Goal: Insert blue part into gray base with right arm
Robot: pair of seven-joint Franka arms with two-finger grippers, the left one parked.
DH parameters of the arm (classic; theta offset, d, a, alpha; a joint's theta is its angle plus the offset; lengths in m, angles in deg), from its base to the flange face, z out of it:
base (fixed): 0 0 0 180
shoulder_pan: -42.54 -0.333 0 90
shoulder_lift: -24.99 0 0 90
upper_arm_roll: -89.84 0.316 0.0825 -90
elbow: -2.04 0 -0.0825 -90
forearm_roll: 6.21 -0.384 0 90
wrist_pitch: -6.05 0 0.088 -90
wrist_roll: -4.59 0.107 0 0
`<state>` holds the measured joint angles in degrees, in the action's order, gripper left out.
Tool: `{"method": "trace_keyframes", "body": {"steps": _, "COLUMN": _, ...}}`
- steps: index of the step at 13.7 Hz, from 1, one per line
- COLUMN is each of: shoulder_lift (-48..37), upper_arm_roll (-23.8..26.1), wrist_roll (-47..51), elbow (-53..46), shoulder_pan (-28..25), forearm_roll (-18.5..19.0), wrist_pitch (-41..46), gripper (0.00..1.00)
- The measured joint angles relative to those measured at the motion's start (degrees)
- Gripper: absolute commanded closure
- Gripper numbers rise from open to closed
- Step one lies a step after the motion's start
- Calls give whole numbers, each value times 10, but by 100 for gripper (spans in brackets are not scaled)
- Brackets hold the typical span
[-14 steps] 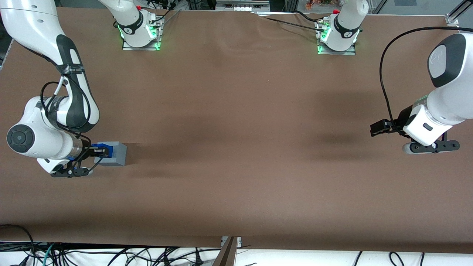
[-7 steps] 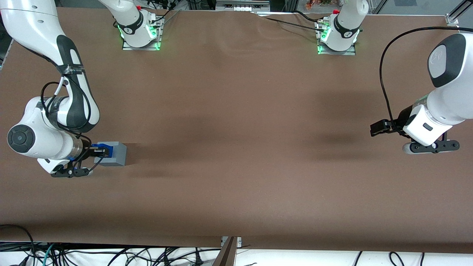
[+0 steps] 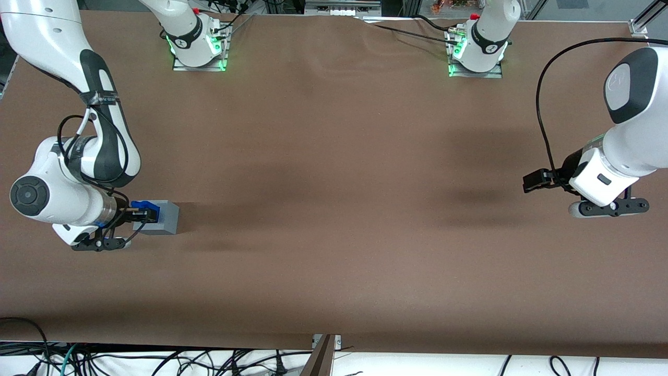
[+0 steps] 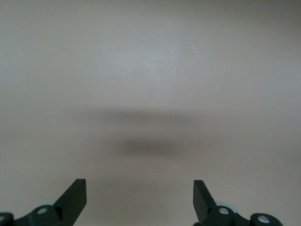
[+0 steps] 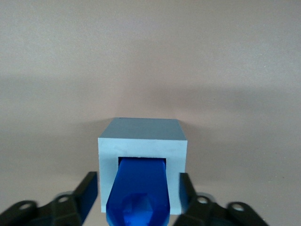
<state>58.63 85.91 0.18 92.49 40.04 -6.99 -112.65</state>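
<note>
We see the blue part (image 5: pixel 138 190) sitting in the gray base's (image 5: pixel 143 136) recess at the working arm's end, gripper (image 5: pixel 138 193) fingers (image 5: pixel 87 193) spread apart, straddling the base.

Brown table cover (image 3: pixel 334 209); tangled cables (image 3: pixel 104 360) along near edge.

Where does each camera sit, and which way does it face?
Front view: high above the table, looking down; both arms show.
Right wrist view: on the right arm, facing the blue part in the gray base; open gripper shows.
Left wrist view: on the parked arm, facing table; fingertips show.
Front and right wrist views share part, base, gripper.
</note>
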Motion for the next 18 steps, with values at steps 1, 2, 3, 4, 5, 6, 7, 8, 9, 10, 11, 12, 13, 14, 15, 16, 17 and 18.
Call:
{"method": "trace_keyframes", "body": {"steps": 1, "shoulder_lift": 0, "upper_arm_roll": 0, "wrist_roll": 0, "elbow": 0, "shoulder_pan": 0, "forearm_roll": 0, "wrist_pitch": 0, "gripper": 1}}
{"method": "trace_keyframes", "body": {"steps": 2, "shoulder_lift": 0, "upper_arm_roll": 0, "wrist_roll": 0, "elbow": 0, "shoulder_pan": 0, "forearm_roll": 0, "wrist_pitch": 0, "gripper": 1}}
{"method": "trace_keyframes", "body": {"steps": 3, "shoulder_lift": 0, "upper_arm_roll": 0, "wrist_roll": 0, "elbow": -1, "shoulder_pan": 0, "forearm_roll": 0, "wrist_pitch": -1, "gripper": 1}}
{"method": "trace_keyframes", "body": {"steps": 4, "shoulder_lift": -1, "upper_arm_roll": 0, "wrist_roll": 0, "elbow": -2, "shoulder_pan": 0, "forearm_roll": 0, "wrist_pitch": -1, "gripper": 1}}
{"method": "trace_keyframes", "body": {"steps": 5, "shoulder_lift": -2, "upper_arm_roll": 0, "wrist_roll": 0, "elbow": -4, "shoulder_pan": 0, "forearm_roll": 0, "wrist_pitch": -1, "gripper": 1}}
{"method": "trace_keyframes", "body": {"steps": 6, "shoulder_lift": -5, "upper_arm_roll": 0, "wrist_roll": 0, "elbow": -6, "shoulder_pan": 0, "forearm_roll": 0, "wrist_pitch": -1, "gripper": 1}}
{"method": "trace_keyframes", "body": {"steps": 7, "shoulder_lift": -9, "upper_arm_roll": 0, "wrist_roll": 0, "elbow": -8, "shoulder_pan": 0, "forearm_roll": 0, "wrist_pitch": -1, "gripper": 1}}
{"method": "trace_keyframes", "body": {"steps": 8, "shoulder_lift": -20, "upper_arm_roll": 1, "wrist_roll": 0, "elbow": -11, "shoulder_pan": -1, "forearm_roll": 0, "wrist_pitch": 2, "gripper": 1}}
{"method": "trace_keyframes", "body": {"steps": 9, "shoulder_lift": -38, "upper_arm_roll": 1, "wrist_roll": 0, "elbow": -15, "shoulder_pan": -1, "forearm_roll": 0, "wrist_pitch": 17, "gripper": 1}}
{"method": "trace_keyframes", "body": {"steps": 10, "shoulder_lift": -64, "upper_arm_roll": 2, "wrist_roll": 0, "elbow": -20, "shoulder_pan": -1, "forearm_roll": 0, "wrist_pitch": 52, "gripper": 1}}
{"method": "trace_keyframes", "body": {"steps": 11, "shoulder_lift": -93, "upper_arm_roll": 2, "wrist_roll": 0, "elbow": -24, "shoulder_pan": -2, "forearm_roll": 0, "wrist_pitch": 93, "gripper": 1}}
{"method": "trace_keyframes", "body": {"steps": 12, "shoulder_lift": -125, "upper_arm_roll": 3, "wrist_roll": 0, "elbow": -29, "shoulder_pan": -2, "forearm_roll": 0, "wrist_pitch": 129, "gripper": 1}}
{"method": "trace_keyframes", "body": {"steps": 13, "shoulder_lift": -154, "upper_arm_roll": 3, "wrist_roll": 0, "elbow": -35, "shoulder_pan": -2, "forearm_roll": 0, "wrist_pitch": 156, "gripper": 1}}
{"method": "trace_keyframes", "body": {"steps": 14, "shoulder_lift": -182, "upper_arm_roll": 2, "wrist_roll": 0, "elbow": -40, "shoulder_pan": -2, "forearm_roll": 0, "wrist_pitch": 186, "gripper": 1}}
{"method": "trace_keyframes", "body": {"steps": 15, "shoulder_lift": -208, "upper_arm_roll": 1, "wrist_roll": 0, "elbow": -44, "shoulder_pan": -2, "forearm_roll": 0, "wrist_pitch": 217, "gripper": 1}}
{"method": "trace_keyframes", "body": {"steps": 16, "shoulder_lift": -230, "upper_arm_roll": 1, "wrist_roll": 0, "elbow": -49, "shoulder_pan": -1, "forearm_roll": 0, "wrist_pitch": 248, "gripper": 1}}
{"method": "trace_keyframes", "body": {"steps": 17, "shoulder_lift": -246, "upper_arm_roll": 0, "wrist_roll": 0, "elbow": -58, "shoulder_pan": -1, "forearm_roll": 0, "wrist_pitch": 285, "gripper": 1}}
{"method": "trace_keyframes", "body": {"steps": 18, "shoulder_lift": -255, "upper_arm_roll": -2, "wrist_roll": 0, "elbow": -72, "shoulder_pan": 0, "forearm_roll": 0, "wrist_pitch": 322, "gripper": 1}}
